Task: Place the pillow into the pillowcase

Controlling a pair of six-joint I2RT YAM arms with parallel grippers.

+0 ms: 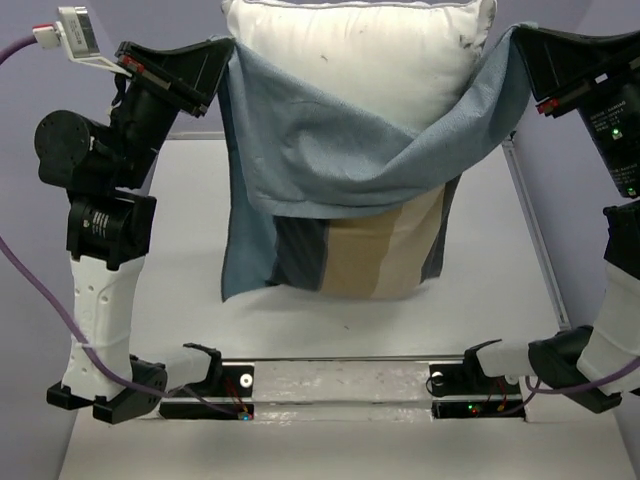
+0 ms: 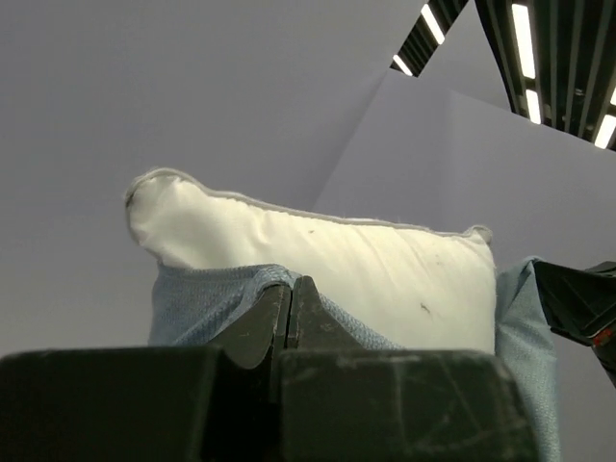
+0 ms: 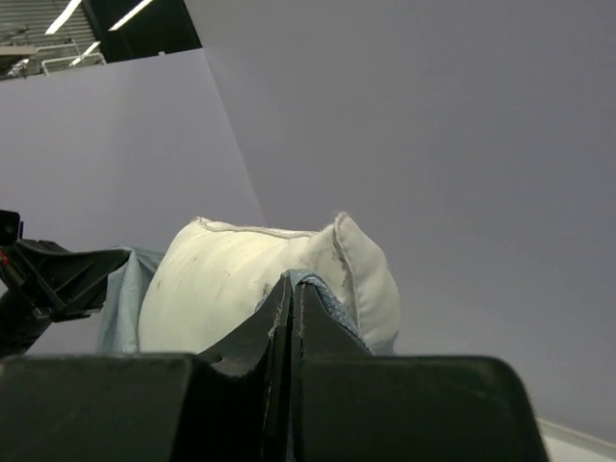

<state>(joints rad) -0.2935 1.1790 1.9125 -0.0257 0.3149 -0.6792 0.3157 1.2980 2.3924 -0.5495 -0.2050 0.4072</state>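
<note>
The white pillow (image 1: pixel 360 55) stands raised at the back of the table, its top half bare and its lower half inside the blue-grey pillowcase (image 1: pixel 330 165). The case's striped face (image 1: pixel 370 250) hangs toward the table below a sagging blue flap. My left gripper (image 1: pixel 222 62) is shut on the case's left top edge. My right gripper (image 1: pixel 520 45) is shut on its right top edge. In the left wrist view the pillow (image 2: pixel 327 255) rises behind the gripper (image 2: pixel 290 289), with pillowcase (image 2: pixel 197 298) cloth pinched between the tips. In the right wrist view the gripper (image 3: pixel 293 285) pinches the pillowcase (image 3: pixel 332 303) edge against the pillow (image 3: pixel 241 279).
The white table (image 1: pixel 170 240) lies under the hanging case. A raised rail (image 1: pixel 535 230) runs along the table's right side. Both arm bases sit on a metal plate (image 1: pixel 340 385) at the near edge. A purple cable (image 1: pixel 45 290) loops beside the left arm.
</note>
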